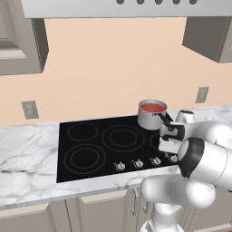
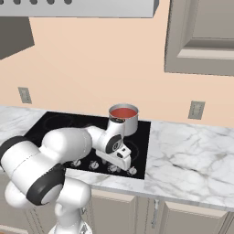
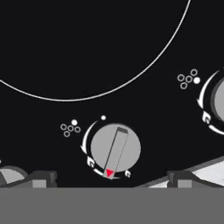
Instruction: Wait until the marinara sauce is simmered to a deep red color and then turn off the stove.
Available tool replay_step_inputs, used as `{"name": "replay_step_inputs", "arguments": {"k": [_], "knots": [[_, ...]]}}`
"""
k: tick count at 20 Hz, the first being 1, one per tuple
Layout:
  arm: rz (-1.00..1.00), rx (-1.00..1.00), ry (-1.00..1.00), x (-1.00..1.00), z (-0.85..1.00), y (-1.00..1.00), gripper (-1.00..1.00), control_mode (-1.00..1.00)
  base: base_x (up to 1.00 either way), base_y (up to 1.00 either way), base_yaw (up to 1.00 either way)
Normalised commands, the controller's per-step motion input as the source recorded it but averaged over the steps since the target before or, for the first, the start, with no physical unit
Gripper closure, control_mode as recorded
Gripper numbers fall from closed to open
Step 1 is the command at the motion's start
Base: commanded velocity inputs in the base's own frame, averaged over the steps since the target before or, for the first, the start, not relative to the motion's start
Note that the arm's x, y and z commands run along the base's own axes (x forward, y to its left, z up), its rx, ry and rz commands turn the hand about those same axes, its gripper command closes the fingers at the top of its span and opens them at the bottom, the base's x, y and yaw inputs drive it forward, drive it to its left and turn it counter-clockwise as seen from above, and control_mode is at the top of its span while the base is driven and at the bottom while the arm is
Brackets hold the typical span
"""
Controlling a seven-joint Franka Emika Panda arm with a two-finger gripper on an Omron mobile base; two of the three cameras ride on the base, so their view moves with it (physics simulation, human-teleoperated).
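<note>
The marinara sauce (image 1: 152, 108) (image 2: 123, 112) looks red in a small steel saucepan (image 1: 149, 118) (image 2: 129, 124) on the back right burner of the stove (image 1: 90, 145) (image 2: 50, 123). My gripper (image 1: 170, 152) (image 2: 119, 163) (image 3: 111, 179) hangs open just above the front row of silver knobs, near its right end. In the hand view a round knob (image 3: 115, 149) lies centred between my dark fingertips (image 3: 39, 178), its red pointer turned toward the near edge. Nothing is held.
More knobs (image 1: 138, 163) (image 2: 93, 165) (image 3: 218, 98) sit to either side along the cooktop's front edge. White marble counter (image 1: 27, 154) (image 2: 192, 155) flanks the stove. A range hood (image 1: 113, 7) hangs overhead, with wall cabinets (image 2: 201, 36) beside it.
</note>
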Motion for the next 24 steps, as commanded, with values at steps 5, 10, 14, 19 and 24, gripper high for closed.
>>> {"name": "replay_step_inputs", "arguments": {"k": [5,10,14,19,24], "knots": [[0.00,0.00,0.00,0.10,-0.13,-0.01,-1.00,-1.00,0.00,0.00,0.00],[0.00,0.00,-0.01,0.17,-0.14,-0.06,-1.00,-1.00,0.00,0.00,0.00],[0.00,0.00,-0.01,0.16,-0.12,-0.11,-1.00,-1.00,0.00,0.00,0.00],[0.00,0.00,0.00,0.00,0.00,-0.02,-1.00,-1.00,0.00,0.00,0.00],[0.00,0.00,0.00,0.00,0.00,0.00,1.00,-1.00,0.00,0.00,0.00]]}}
